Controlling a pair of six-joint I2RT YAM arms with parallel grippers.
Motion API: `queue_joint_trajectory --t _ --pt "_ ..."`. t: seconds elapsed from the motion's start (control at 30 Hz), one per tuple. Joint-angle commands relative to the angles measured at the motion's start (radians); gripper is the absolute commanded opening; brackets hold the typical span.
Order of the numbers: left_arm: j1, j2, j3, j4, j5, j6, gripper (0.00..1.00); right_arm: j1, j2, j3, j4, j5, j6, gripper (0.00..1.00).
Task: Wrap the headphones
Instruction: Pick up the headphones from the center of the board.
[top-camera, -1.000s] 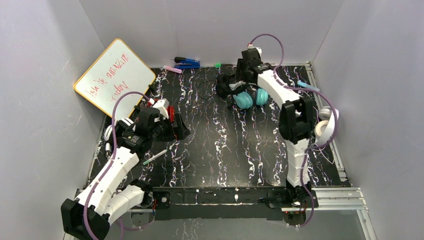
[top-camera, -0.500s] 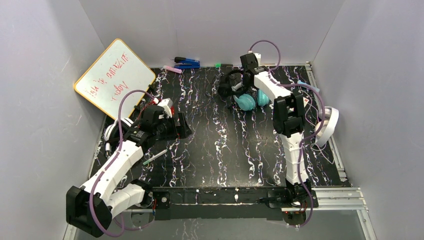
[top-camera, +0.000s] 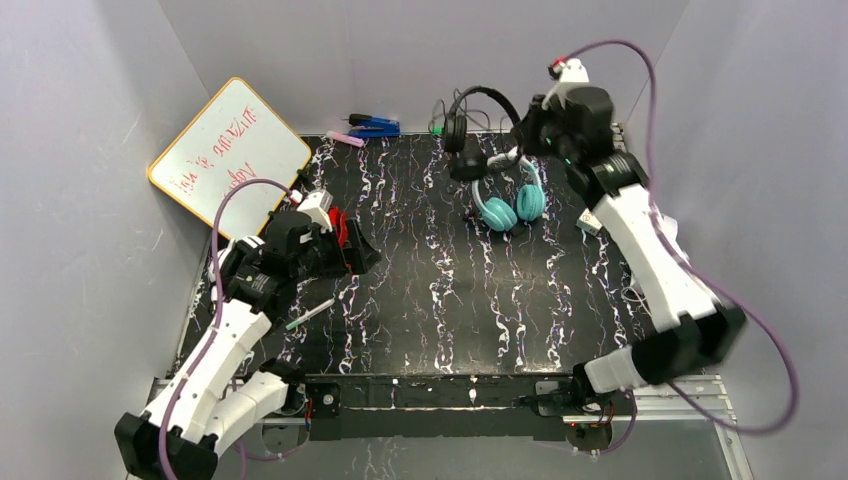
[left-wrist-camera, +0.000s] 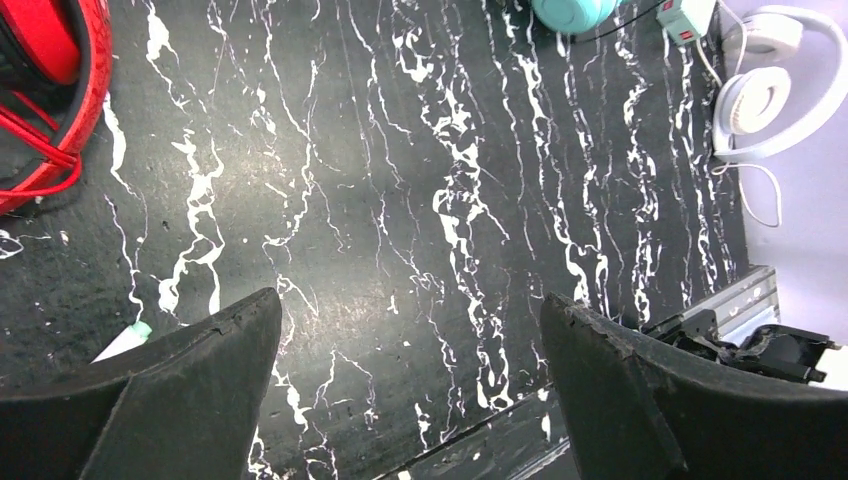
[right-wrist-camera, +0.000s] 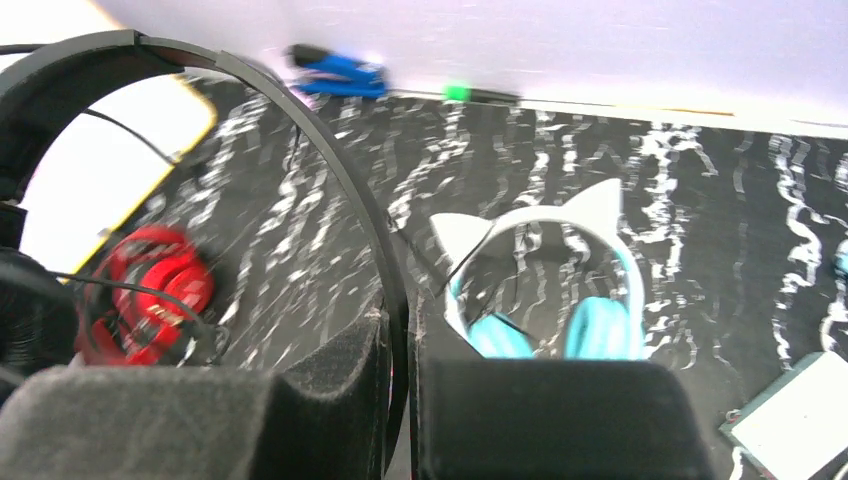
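My right gripper (top-camera: 522, 132) is shut on the thin headband of the small black headphones (top-camera: 478, 108), which hang in the air above the back of the table. In the right wrist view that band (right-wrist-camera: 300, 110) runs down between my right gripper's (right-wrist-camera: 402, 335) closed jaws. The teal headphones with the white band (top-camera: 508, 200) lie on the mat just below. At the left, the red headphones (top-camera: 340, 228) lie beside my left gripper (top-camera: 360, 255), which stands wide open over bare mat (left-wrist-camera: 408, 300) with nothing in it. The all-white headphones (left-wrist-camera: 770, 90) lie by the right wall.
A whiteboard (top-camera: 230, 150) leans in the back left corner. A blue stapler (top-camera: 372, 125) and a pink marker (top-camera: 345, 138) lie at the back edge. A green-tipped pen (top-camera: 310, 313) lies near the left arm, and a small box (top-camera: 590, 222) sits under the right arm.
My right gripper shut on the black headphones' band and lifted them off the table, with the arm swinging out to the right. The left arm shifted only slightly.
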Motion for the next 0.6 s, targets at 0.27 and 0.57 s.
queue_joint_trajectory --t 0.27,0.57 --pt "-0.003 -0.141 0.226 -0.306 -0.119 0.096 0.98 0.000 -0.563 -0.478 0.042 -0.457 -0.015 0.22" --pt "-0.003 -0.124 0.196 -0.229 0.034 0.088 0.98 0.016 -0.495 -0.604 -0.016 -0.645 0.042 0.19"
